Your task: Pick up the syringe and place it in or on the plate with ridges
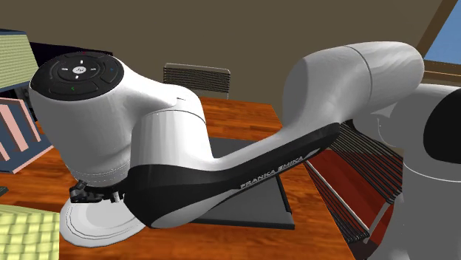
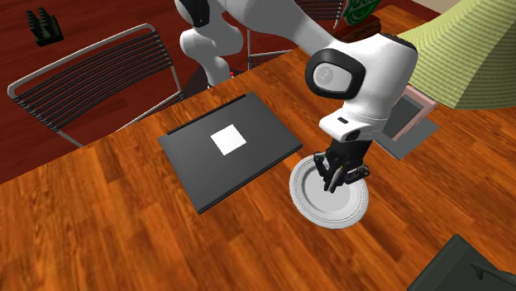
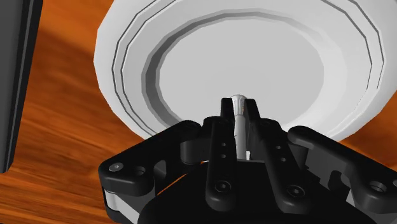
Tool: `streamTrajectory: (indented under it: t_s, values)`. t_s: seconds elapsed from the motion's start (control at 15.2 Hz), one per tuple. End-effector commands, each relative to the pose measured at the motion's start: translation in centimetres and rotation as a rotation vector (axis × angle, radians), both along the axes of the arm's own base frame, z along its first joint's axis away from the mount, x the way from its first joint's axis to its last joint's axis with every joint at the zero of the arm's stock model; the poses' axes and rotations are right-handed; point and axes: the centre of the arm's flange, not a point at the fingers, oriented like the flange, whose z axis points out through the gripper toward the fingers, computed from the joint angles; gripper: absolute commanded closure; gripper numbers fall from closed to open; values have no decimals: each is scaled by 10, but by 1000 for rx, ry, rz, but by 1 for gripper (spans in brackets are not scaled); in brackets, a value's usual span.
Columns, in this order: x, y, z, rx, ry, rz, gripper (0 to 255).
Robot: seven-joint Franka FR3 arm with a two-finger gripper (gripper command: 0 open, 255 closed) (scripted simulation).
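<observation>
The black claw (image 3: 240, 107) is clamped on the syringe (image 3: 240, 130), a thin, pale grey-white rod that lies along the two fingers. Its rounded tip pokes just past the fingertips. Beyond that tip lies the white plate with ridges (image 3: 127, 60), which has stepped rings around its wide rim and a smooth, shallow well at its centre. The syringe points toward the near side of that well. Whether it touches the plate cannot be told.

In the second exterior view the claw is right of centre in the frame. It hangs from the rounded wrist of the white arm (image 2: 364, 78), over the upper part of the plate. The plate rests on a reddish-brown wooden tabletop (image 2: 99, 215). Near the plate, at the middle of the frame, a flat dark grey slab (image 2: 198, 157) lies on the tabletop with a small white square (image 2: 228, 140) on top. A chair (image 2: 91, 78) with black slats in a metal frame stands at the upper left. A pale green ribbed shape (image 2: 471, 66) occupies the upper right corner.

In the shoulder view the arm sweeps across the frame, and the plate peeks out beneath it at the lower left.
</observation>
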Motion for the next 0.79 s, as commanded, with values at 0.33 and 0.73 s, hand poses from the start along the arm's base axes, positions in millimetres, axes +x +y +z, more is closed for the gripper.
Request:
streamTrajectory:
  t_s: [0.33, 0.73]
  values:
    - [0, 0, 0, 0, 0, 0, 0]
    - [-17, 1, 35, 0, 0, 0, 0]
